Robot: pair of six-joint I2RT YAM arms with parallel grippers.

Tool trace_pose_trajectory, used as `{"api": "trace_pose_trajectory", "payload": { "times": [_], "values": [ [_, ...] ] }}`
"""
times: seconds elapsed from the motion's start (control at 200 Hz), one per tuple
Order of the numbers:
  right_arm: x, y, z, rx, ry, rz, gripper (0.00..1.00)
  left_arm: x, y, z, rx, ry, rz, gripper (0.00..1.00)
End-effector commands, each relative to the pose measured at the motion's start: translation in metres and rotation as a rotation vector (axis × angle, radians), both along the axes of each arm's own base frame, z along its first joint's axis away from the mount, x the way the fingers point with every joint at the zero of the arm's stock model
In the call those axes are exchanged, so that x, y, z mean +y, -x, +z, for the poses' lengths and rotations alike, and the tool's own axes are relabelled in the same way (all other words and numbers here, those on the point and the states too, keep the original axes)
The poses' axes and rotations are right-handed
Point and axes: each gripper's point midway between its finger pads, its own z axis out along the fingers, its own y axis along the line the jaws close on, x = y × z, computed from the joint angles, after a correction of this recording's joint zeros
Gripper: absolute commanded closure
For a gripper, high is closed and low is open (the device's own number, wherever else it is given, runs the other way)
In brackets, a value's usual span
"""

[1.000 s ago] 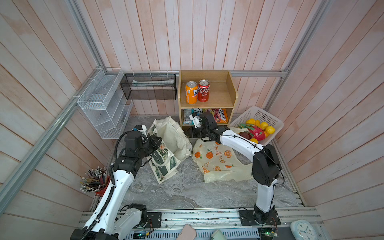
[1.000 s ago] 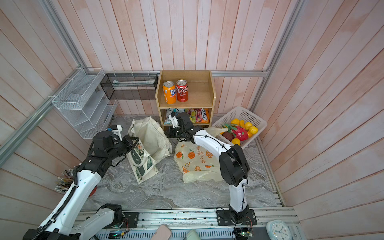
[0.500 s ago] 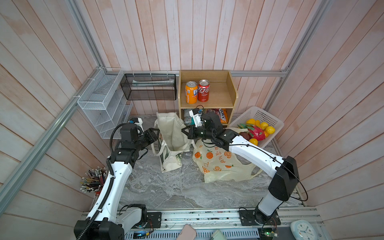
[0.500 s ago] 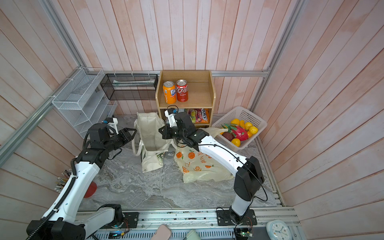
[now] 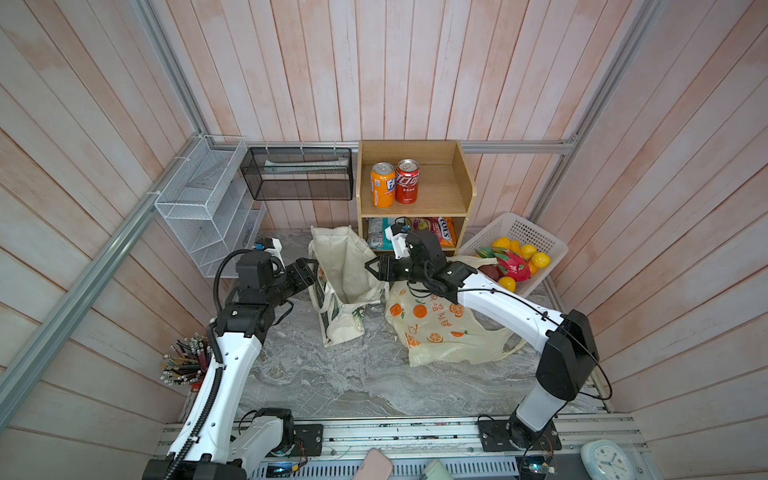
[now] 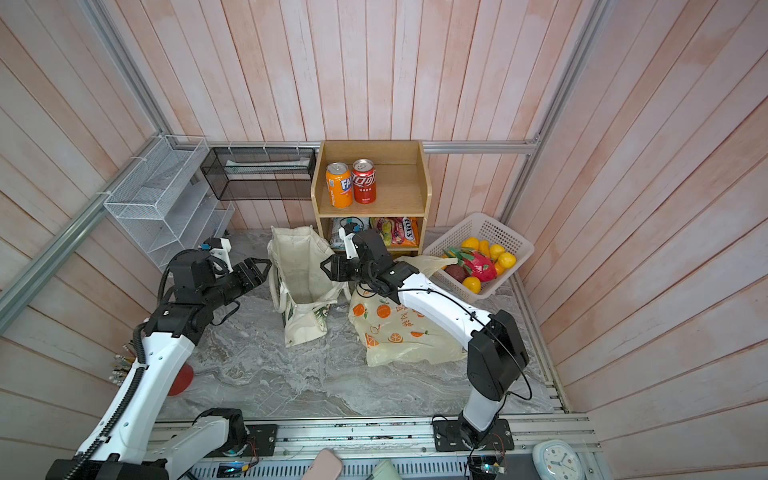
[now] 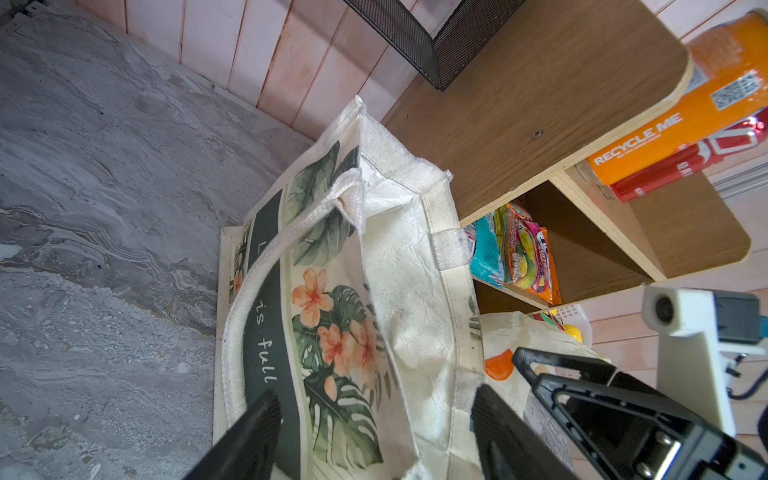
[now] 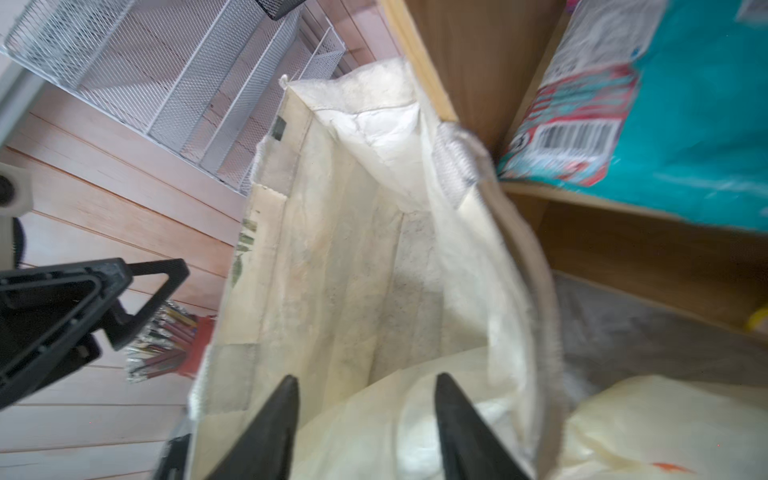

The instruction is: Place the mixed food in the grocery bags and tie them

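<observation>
cream tote (image 5: 347, 266) upright, plastic bag (image 5: 436, 330) beside

Orange soda can (image 5: 382, 185), fruit basket (image 5: 536, 233), pencils (image 5: 185, 363).

"RECYCLE ME" along the orange can (image 7: 685, 120), "is full" in white on the tote (image 7: 353, 316), "FA" on that can in both top views

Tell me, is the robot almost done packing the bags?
Not nearly. Done: the canvas tote stands open on the table, and it looks empty inside. In hand: nothing; the left gripper and right gripper sit open at either side of its mouth. To do: the red can and teal snack packet are on the shelf, the plastic bag lies slack, and no bag is tied.
</observation>
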Motion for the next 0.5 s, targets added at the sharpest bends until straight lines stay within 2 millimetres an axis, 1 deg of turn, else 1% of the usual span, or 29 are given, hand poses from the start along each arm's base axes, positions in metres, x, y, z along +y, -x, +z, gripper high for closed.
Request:
{"api": "trace_pose_trajectory", "payload": {
  "times": [0.0, 0.11, 0.22, 0.38, 0.45, 0.495],
  "values": [
    [-0.026, -0.021, -0.002, -0.007, 0.046, -0.068, 0.36, -0.008, -0.008, 0.002, 0.018, -0.005, 0.01, 0.25],
    [-0.031, -0.03, -0.015, 0.007, 0.075, -0.067, 0.34, -0.018, -0.015, -0.003, 0.043, -0.01, 0.013, 0.25],
    [-0.024, -0.032, -0.026, 0.026, 0.088, -0.039, 0.34, -0.021, -0.021, -0.011, 0.071, -0.023, 0.031, 0.25],
    [-0.016, -0.04, -0.051, 0.056, 0.123, -0.027, 0.34, -0.027, -0.029, -0.022, 0.1, -0.04, 0.026, 0.24],
    [-0.013, -0.043, -0.06, 0.068, 0.135, -0.017, 0.35, -0.03, -0.032, -0.029, 0.119, -0.051, 0.021, 0.24],
    [-0.01, -0.044, -0.064, 0.075, 0.139, -0.008, 0.37, -0.029, -0.034, -0.033, 0.13, -0.063, 0.024, 0.24]
  ]
}}
